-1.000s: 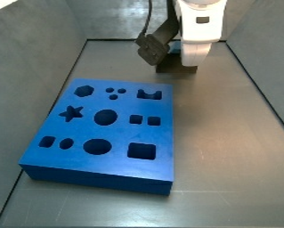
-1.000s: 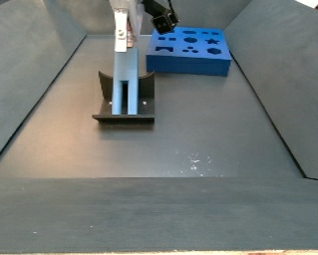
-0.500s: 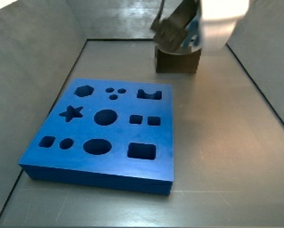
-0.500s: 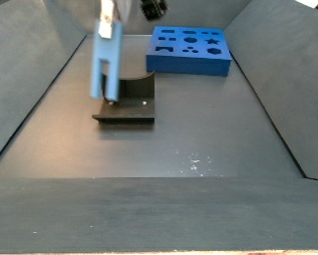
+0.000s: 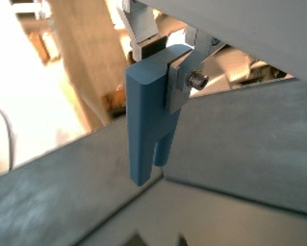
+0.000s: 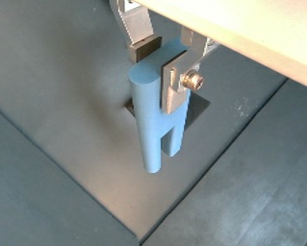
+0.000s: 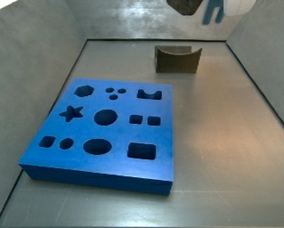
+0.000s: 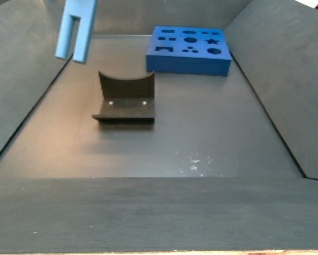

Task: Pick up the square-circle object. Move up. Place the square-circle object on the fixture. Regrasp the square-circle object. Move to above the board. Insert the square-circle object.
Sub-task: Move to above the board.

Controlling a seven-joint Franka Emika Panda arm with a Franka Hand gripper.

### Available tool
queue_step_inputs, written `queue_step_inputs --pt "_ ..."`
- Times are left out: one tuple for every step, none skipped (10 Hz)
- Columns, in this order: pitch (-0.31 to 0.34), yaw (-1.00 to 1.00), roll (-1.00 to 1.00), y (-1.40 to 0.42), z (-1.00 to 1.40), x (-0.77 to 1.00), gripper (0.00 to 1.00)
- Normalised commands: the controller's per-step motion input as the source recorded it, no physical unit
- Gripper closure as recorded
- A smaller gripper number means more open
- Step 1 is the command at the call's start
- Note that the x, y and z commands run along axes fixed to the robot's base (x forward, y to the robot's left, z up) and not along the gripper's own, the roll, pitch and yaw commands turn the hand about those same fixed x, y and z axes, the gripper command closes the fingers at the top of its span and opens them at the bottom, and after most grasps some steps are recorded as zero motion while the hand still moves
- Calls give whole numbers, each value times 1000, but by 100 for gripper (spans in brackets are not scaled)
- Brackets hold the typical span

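My gripper [image 5: 163,65] is shut on the top end of the square-circle object [image 5: 150,115], a pale blue bar with a slot in its lower end that hangs upright. Both wrist views show the grasp [image 6: 161,65], with the bar [image 6: 159,120] between the silver fingers [image 6: 179,79]. In a side view the bar [image 8: 75,32] hangs high above and left of the fixture [image 8: 126,100], and the gripper is out of frame. In a side view the gripper [image 7: 190,5] and bar [image 7: 212,9] are at the top edge, above the fixture [image 7: 177,59]. The blue board [image 7: 168,151] lies on the floor.
Grey walls enclose the dark floor on both sides. The board [image 8: 188,62] lies at the far end in a side view, beyond the fixture. The fixture's dark base shows beneath the bar in a wrist view [image 6: 197,104].
The gripper has risen with the bar, lifting it out of the fixture's notch to well above it. The fixture now stands empty.
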Motion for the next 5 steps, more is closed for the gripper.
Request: queue_step_inputs --pt "217 1000 -481 -889 624 -1000 100" --pt "165 1000 -470 -857 635 -1000 100" --pt "144 1000 -472 -850 621 -1000 100" --pt "106 1000 -465 -861 635 -1000 100" --pt "68 1000 -457 -856 644 -1000 100"
